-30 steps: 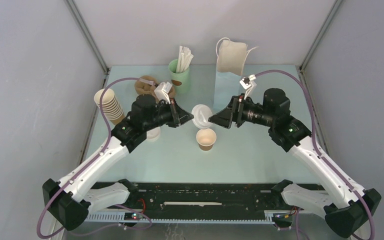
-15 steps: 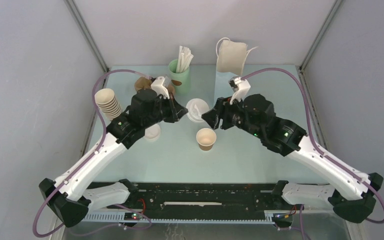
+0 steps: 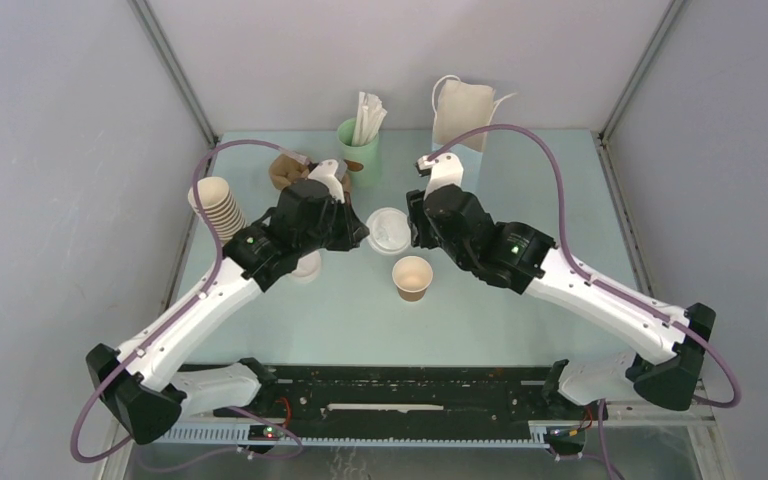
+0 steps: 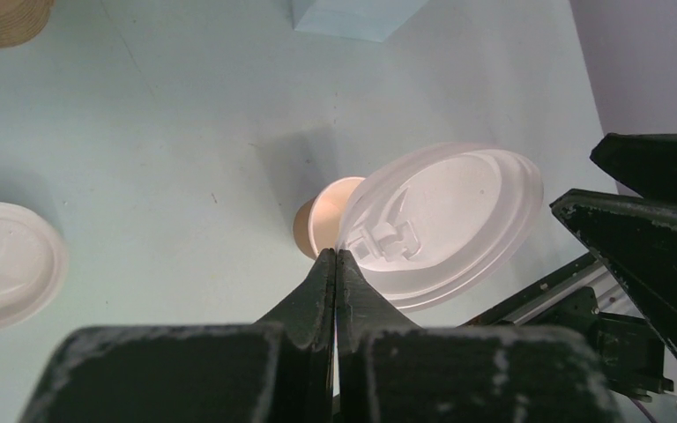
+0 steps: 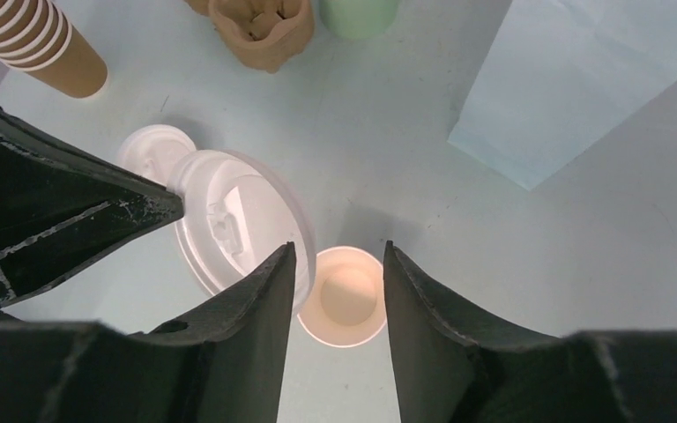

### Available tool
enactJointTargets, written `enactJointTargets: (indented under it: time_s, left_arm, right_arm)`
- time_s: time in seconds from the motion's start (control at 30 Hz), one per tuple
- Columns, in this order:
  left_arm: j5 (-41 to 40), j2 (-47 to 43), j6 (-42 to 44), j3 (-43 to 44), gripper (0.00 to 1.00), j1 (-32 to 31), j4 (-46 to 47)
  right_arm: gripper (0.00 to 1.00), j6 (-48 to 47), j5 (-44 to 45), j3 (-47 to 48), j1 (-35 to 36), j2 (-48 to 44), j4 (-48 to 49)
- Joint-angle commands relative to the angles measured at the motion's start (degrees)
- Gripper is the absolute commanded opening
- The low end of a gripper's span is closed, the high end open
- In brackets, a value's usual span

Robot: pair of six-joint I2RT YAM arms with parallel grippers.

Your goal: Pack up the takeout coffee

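Observation:
The takeout coffee's small brown paper cup (image 3: 412,277) stands lidless on the table, also in the left wrist view (image 4: 322,225) and the right wrist view (image 5: 345,297). My left gripper (image 3: 365,228) (image 4: 337,256) is shut on the rim of a round white lid (image 3: 388,228) (image 4: 445,225) (image 5: 234,220), which it holds tilted in the air just left of and above the cup. My right gripper (image 3: 412,228) (image 5: 339,248) is open and points toward the lid. Its left finger sits right beside the lid's edge, with nothing between the fingers.
A pale blue paper bag (image 3: 460,125) (image 5: 582,79) stands at the back right. A mint-green cup with white sticks (image 3: 358,145), a brown cup carrier (image 3: 288,170) and a stack of brown cups (image 3: 218,205) are at the back left. A second white lid (image 3: 306,265) (image 4: 4,264) lies on the table.
The right arm has swung inward and toward the back. The right gripper has turned toward the lid and its jaws have narrowed. The left gripper still holds the lid.

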Motion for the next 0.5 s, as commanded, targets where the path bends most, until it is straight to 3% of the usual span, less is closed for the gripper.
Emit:
enactJointTargets:
  time_s: [0.0,0.47]
  left_arm:
    - [-1.86,0.74,1.06,4.00,0.00,-0.51,-1.44]
    - [-2.08,1.17,0.35,5.09,0.00,-0.65,-3.61]
  right_arm:
    - [0.49,-2.06,1.15,3.38,1.63,0.99,0.75]
    - [0.40,-3.87,3.31,4.90,2.63,7.26,0.13]
